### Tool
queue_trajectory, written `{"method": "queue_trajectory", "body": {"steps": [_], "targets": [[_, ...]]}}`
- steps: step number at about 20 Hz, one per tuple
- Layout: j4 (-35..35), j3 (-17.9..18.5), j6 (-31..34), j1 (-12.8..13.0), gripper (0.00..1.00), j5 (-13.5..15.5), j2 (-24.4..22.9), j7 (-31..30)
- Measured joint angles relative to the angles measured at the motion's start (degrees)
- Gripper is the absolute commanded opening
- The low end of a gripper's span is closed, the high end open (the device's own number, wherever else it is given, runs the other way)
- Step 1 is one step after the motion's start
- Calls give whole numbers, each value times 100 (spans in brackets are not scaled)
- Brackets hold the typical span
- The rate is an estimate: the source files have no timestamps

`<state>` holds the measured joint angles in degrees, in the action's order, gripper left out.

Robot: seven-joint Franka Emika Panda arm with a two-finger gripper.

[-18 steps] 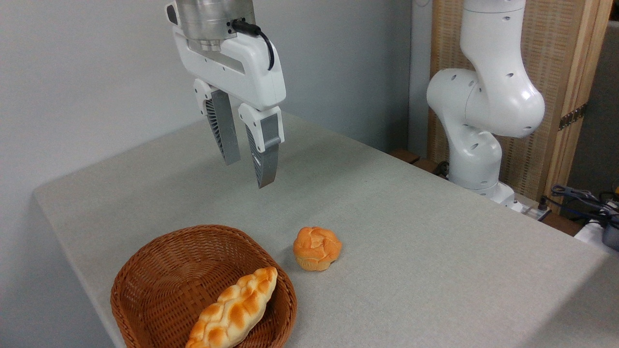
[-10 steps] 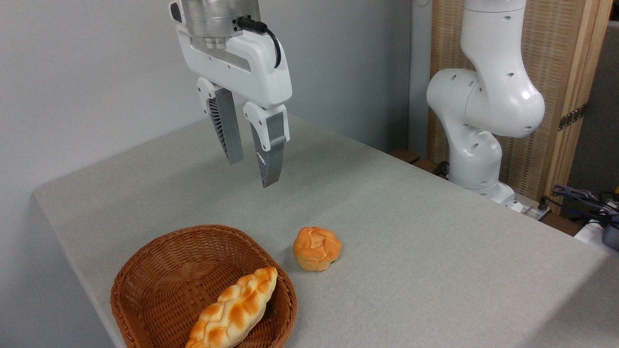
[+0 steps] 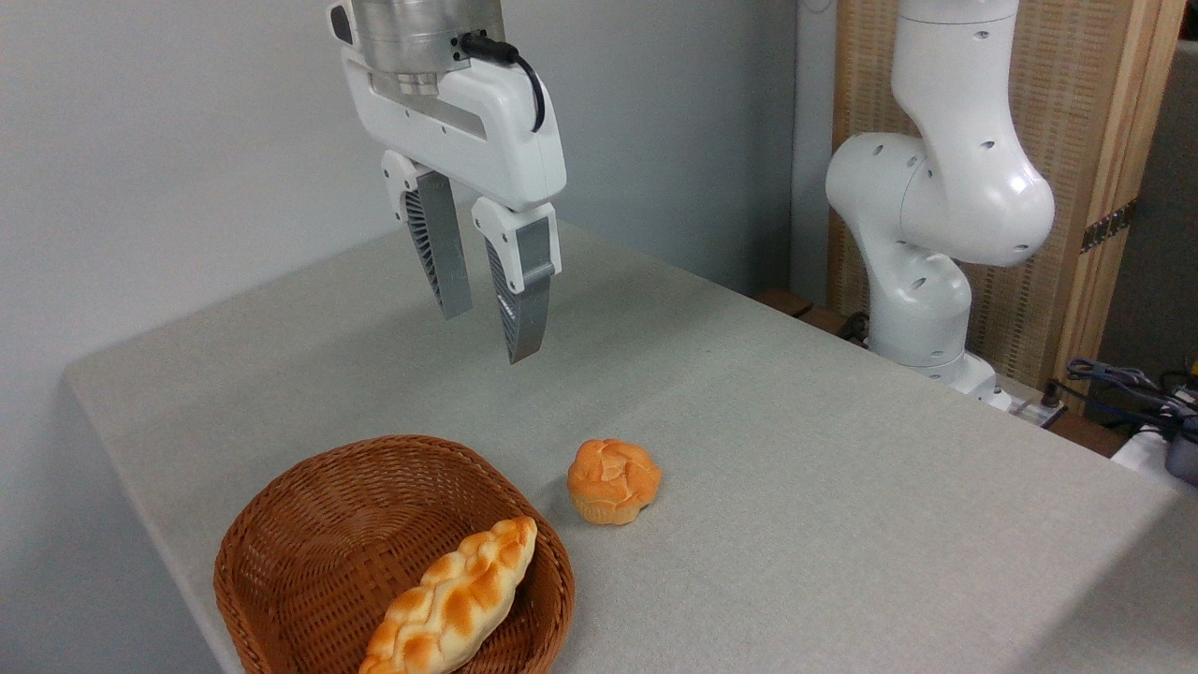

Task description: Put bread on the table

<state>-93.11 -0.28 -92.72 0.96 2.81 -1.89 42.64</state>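
The bread (image 3: pixel 451 599), a long braided golden-orange loaf, lies inside the brown wicker basket (image 3: pixel 309 524) at the lower left, leaning on the basket's near rim. The table (image 3: pixel 796 468) is a light grey textured top. My gripper (image 3: pixel 489 335) hangs open and empty well above the table, up and behind the basket, fingers pointing down with a gap between them.
A small round orange bun (image 3: pixel 613 481) sits on the table just right of the basket. The arm's white base (image 3: pixel 922 309) stands at the table's far right edge, with cables (image 3: pixel 1123 384) beyond it. A grey wall runs behind the table.
The gripper shifted slightly to the right over the first interval, then held still. Bread, basket and bun have not moved.
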Motion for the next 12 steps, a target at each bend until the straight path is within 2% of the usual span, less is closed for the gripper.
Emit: {"method": "queue_trajectory", "body": {"steps": [2,6,9,12], "targets": [[-10,2,-158,-1,100,0,2,0],[-315,125,-937,-9,100,-34,30,8],[-804,239,-1691,-19,100,-266,86,22],[-1087,346,-2377,-24,100,-366,332,22]]}}
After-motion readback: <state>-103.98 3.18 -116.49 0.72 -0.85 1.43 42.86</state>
